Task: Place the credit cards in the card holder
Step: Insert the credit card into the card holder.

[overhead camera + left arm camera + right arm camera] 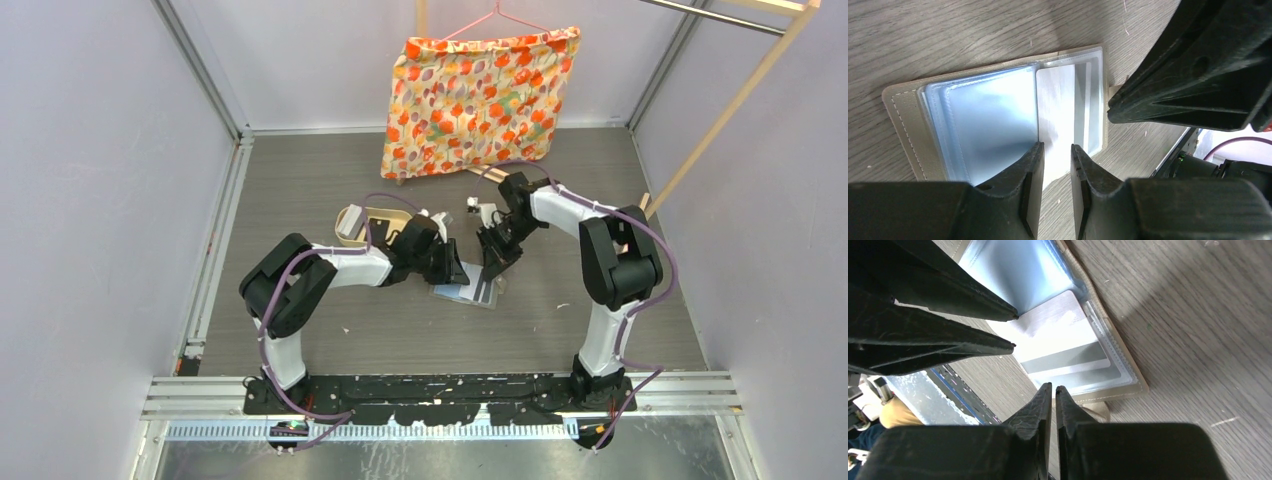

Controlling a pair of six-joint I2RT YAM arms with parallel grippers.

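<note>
The card holder (468, 293) lies open on the wood-grain table (320, 330) at the middle of the overhead view, with both grippers crowded just above it. A white card (1063, 100) with a grey stripe sits partway into the clear pocket on the right-hand page of the left wrist view. Its far part is under the plastic and its near end sticks out. The left gripper (1056, 150) has its jaws slightly spread, and that free end shows in the gap; it looks loose rather than pinched. The right gripper (1053, 390) has its jaws pressed almost together with nothing between them, its tip at the holder's outer edge near the little closure tab (1098, 411) — pinning the cover, I'd guess. So this is the seating step for this card. The next move calls for a short, flat push along the pocket until the card is swallowed — with the holder kept from sliding.
</note>
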